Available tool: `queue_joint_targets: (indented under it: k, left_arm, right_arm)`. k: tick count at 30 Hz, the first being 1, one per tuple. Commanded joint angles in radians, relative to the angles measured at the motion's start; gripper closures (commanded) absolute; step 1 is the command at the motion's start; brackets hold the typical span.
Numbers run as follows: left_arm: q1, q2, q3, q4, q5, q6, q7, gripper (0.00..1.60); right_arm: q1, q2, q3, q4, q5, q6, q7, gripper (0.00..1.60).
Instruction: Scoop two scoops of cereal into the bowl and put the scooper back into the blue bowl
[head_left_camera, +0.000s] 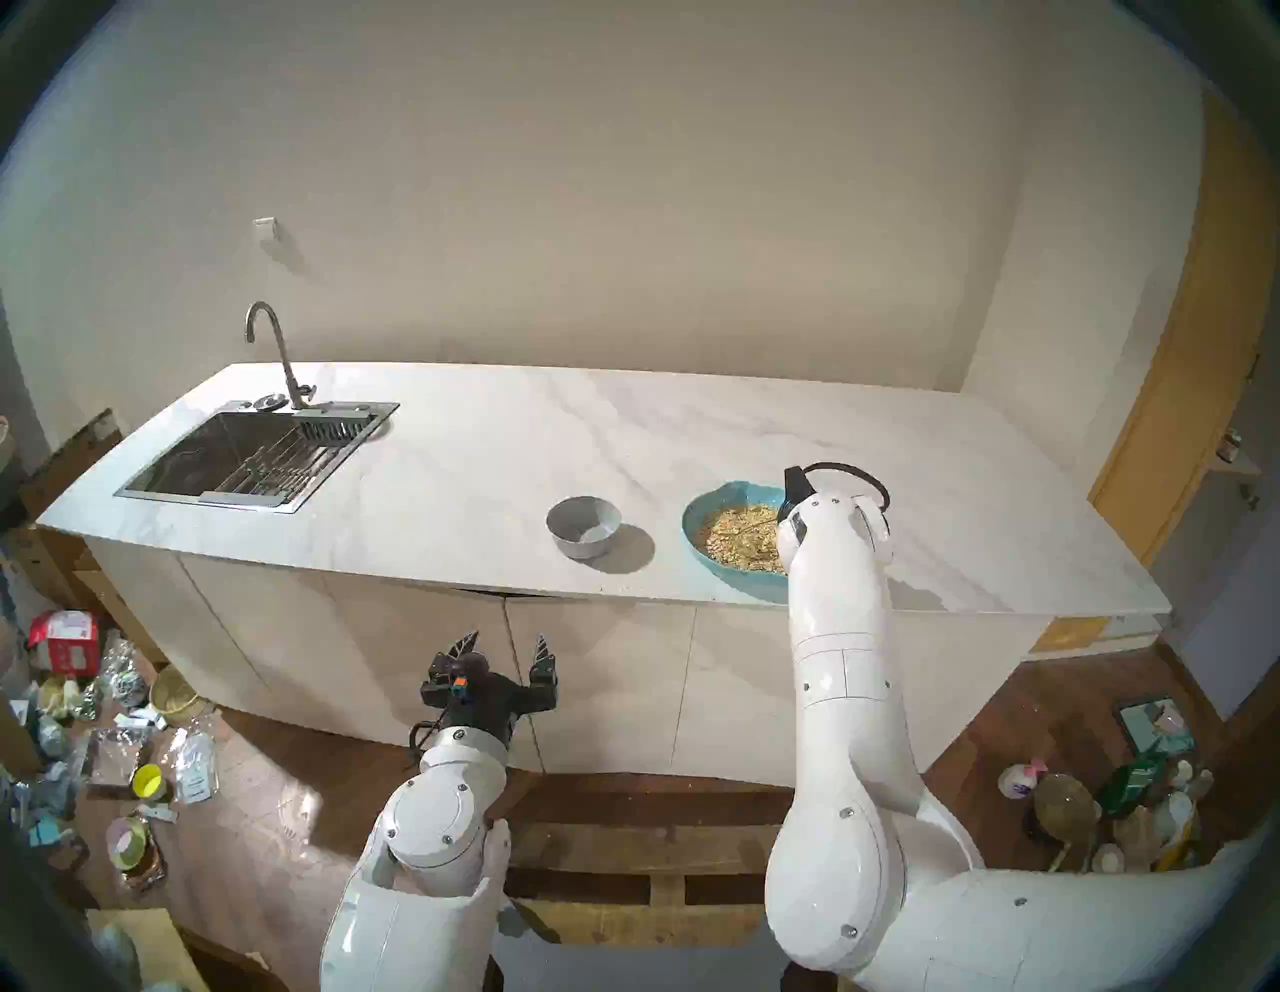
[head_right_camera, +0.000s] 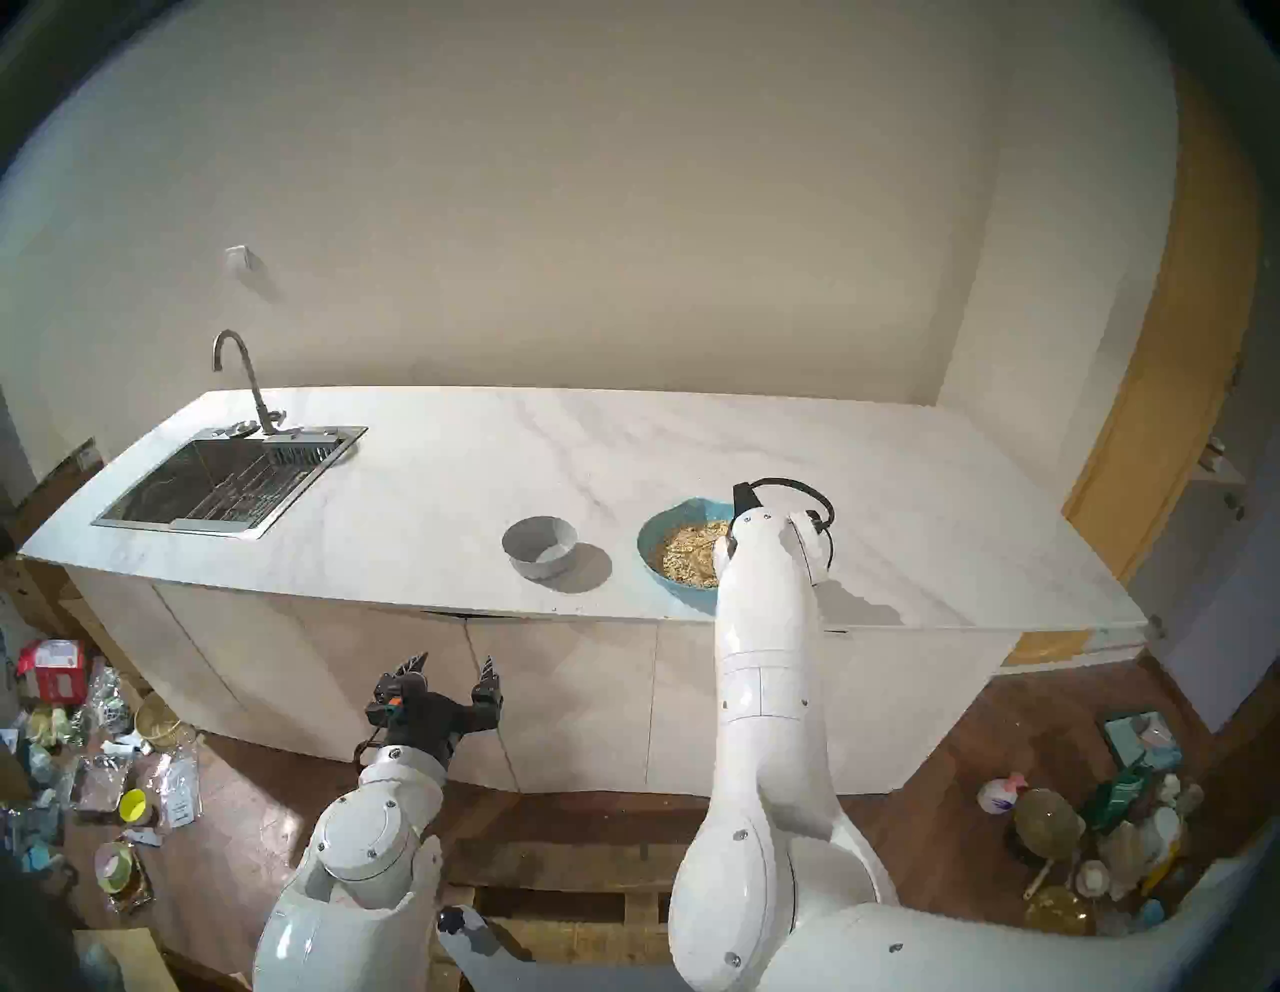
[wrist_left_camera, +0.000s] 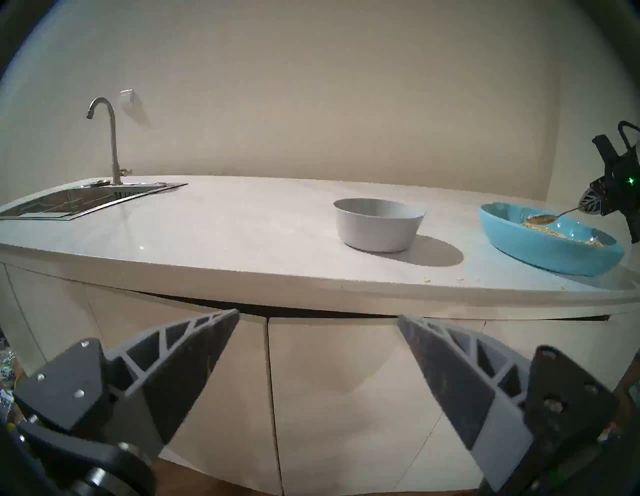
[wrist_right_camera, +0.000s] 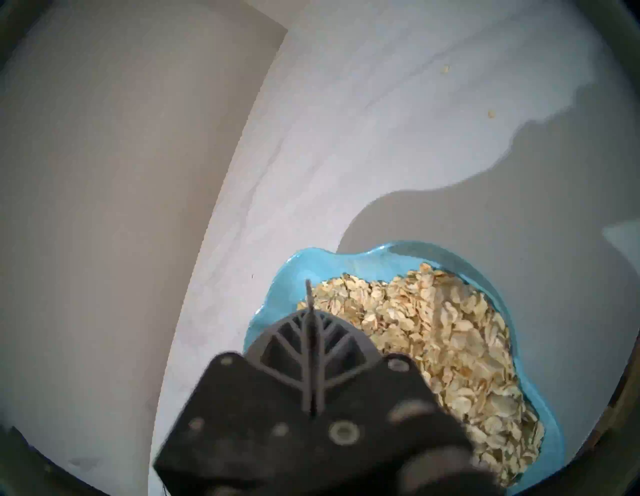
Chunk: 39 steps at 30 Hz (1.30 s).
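1. Two white robot arms sit closest to the head camera. Only the right arm (head_left_camera: 841, 623) reaches over the counter (head_left_camera: 485, 450); the left arm waits low in front of the cupboards.
2. One blue bowl (wrist_left_camera: 512, 239) sits near the counter's front edge, with the cereal (wrist_right_camera: 450, 346) heaped inside.
3. One grey bowl (wrist_left_camera: 377, 225) stands to the left of the blue bowl, a little apart. Its inside looks bare.
4. One left gripper (wrist_left_camera: 318, 374) has its fingers spread wide, holding nothing.
5. One right gripper (wrist_left_camera: 588, 204) is squeezed tight on the scooper's handle.
6. One scooper (wrist_left_camera: 540, 219) sticks out leftward from that gripper, toward the grey bowl. Its full head hangs over the blue bowl. I think it must travel left, kept level.
7. Loose flakes lie scattered on the counter.
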Motion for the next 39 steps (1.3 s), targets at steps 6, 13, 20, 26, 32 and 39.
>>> queue_joint_targets:
  k: [6, 13, 20, 26, 32, 39]
  left_arm:
    - [-0.005, 0.0, 0.003, -0.025, -0.001, -0.006, -0.004, 0.0]
    - [-0.005, 0.0, 0.003, -0.025, -0.001, -0.006, -0.004, 0.0]
    - [-0.005, 0.001, 0.003, -0.025, -0.001, -0.006, -0.004, 0.0]
    - [-0.005, 0.001, 0.003, -0.025, -0.001, -0.006, -0.004, 0.0]
    - [-0.005, 0.001, 0.003, -0.024, -0.001, -0.006, -0.004, 0.0]
    - [-0.005, 0.001, 0.003, -0.024, -0.001, -0.006, -0.004, 0.0]
  right_arm:
    - [0.043, -0.052, -0.024, -0.036, 0.028, -0.014, 0.016, 1.6]
    - [0.047, -0.067, -0.021, -0.036, 0.038, -0.022, 0.017, 1.6]
    - [0.053, -0.076, -0.021, -0.041, 0.047, -0.035, 0.02, 1.6]
    - [0.062, -0.082, -0.032, -0.045, 0.053, -0.035, 0.02, 1.6]
    - [0.06, -0.104, -0.058, -0.054, 0.054, -0.028, 0.023, 1.6]
    - [0.052, -0.119, -0.111, -0.052, 0.07, -0.028, 0.019, 1.6]
